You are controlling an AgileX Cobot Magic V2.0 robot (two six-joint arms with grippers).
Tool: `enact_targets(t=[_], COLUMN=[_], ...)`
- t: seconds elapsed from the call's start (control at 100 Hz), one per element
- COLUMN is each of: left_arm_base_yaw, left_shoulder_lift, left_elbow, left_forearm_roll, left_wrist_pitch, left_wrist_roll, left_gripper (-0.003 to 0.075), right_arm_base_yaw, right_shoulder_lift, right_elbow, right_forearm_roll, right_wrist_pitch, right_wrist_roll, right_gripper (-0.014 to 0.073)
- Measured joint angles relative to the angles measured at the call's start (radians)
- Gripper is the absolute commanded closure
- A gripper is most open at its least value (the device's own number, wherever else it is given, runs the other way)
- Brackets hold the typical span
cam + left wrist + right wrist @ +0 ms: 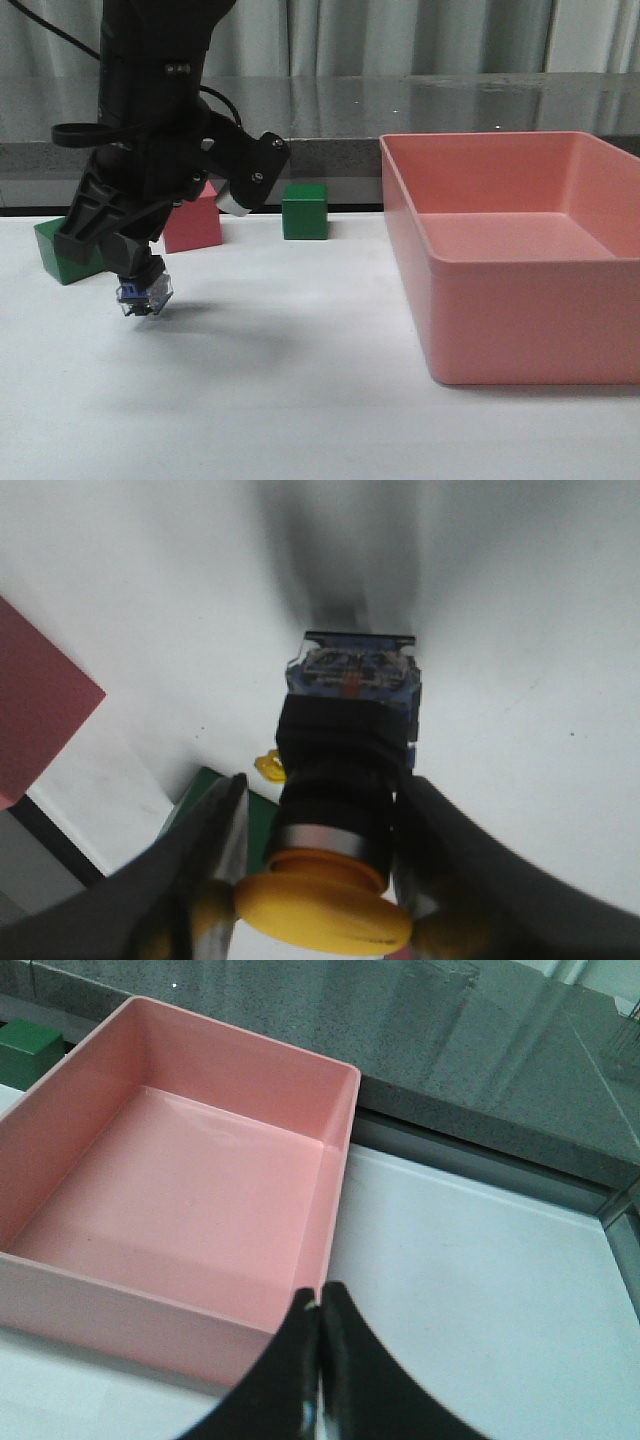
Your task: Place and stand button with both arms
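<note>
The small push-button switch with a yellow round cap, silver ring, black body and blue-and-clear base block [144,293] is held in the black left gripper [140,272] over the left part of the white table [300,380]. Its base points downward and appears just clear of the surface, though contact cannot be ruled out. The two fingers [205,865] are closed on the black body just below the cap. The black right gripper [320,1360] is seen with its fingers pressed together and nothing between them, near the large pink plastic bin [520,250] at the right.

A topple is judged the main risk: the base looks slightly tilted, so one edge could land first if the button is released. A far-left green cube [62,250] and a red cube [193,220] stand behind the gripper and could be brushed on withdrawal. A second green cube [304,211] lies well apart.
</note>
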Motion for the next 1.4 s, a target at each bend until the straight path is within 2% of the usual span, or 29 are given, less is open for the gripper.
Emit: enact_targets(t=[0.05, 0.13, 0.4, 0.71, 0.81, 1.01, 1.24, 1.4], left_arm_base_yaw=[0.0, 0.0, 0.0, 0.01, 0.035, 0.138, 0.334, 0.417], left_shoulder_lift=[0.0, 0.0, 0.0, -0.083, -0.144, -0.29, -0.466, -0.612], left_elbow=[0.0, 0.0, 0.0, -0.002, -0.002, -0.002, 0.001, 0.087], left_forearm_roll=[-0.002, -0.006, -0.006, -0.012, -0.036, -0.191, -0.471, -0.597], left_wrist_pitch=[0.0, 0.002, 0.004, 0.116, 0.131, 0.141, 0.032, -0.162], left_wrist_roll=[0.0, 0.0, 0.0, 0.0, -0.019, -0.073, -0.207, -0.231], left_gripper=[0.033, 0.0287, 0.0288, 0.0295, 0.0387, 0.0738, 0.074, 0.074], right_arm_base_yaw=[0.0, 0.0, 0.0, 0.0, 0.0, 0.0, 0.0, 0.0], right_shoulder_lift=[0.0, 0.0, 0.0, 0.0, 0.0, 0.0, 0.0, 0.0], right_elbow=[0.0, 0.0, 0.0, 0.0, 0.0, 0.0, 0.0, 0.0], right_forearm_roll=[0.0, 0.0, 0.0, 0.0, 0.0, 0.0, 0.0, 0.0], right_wrist_pitch=[0.0, 0.0, 0.0, 0.0, 0.002, 0.004, 0.006, 0.006], right_wrist_roll=[0.0, 0.0, 0.0, 0.0, 0.0, 0.0, 0.0, 0.0], right_gripper=[0.0653, 0.0653, 0.0653, 0.0653, 0.0653, 0.0653, 0.0653, 0.0653])
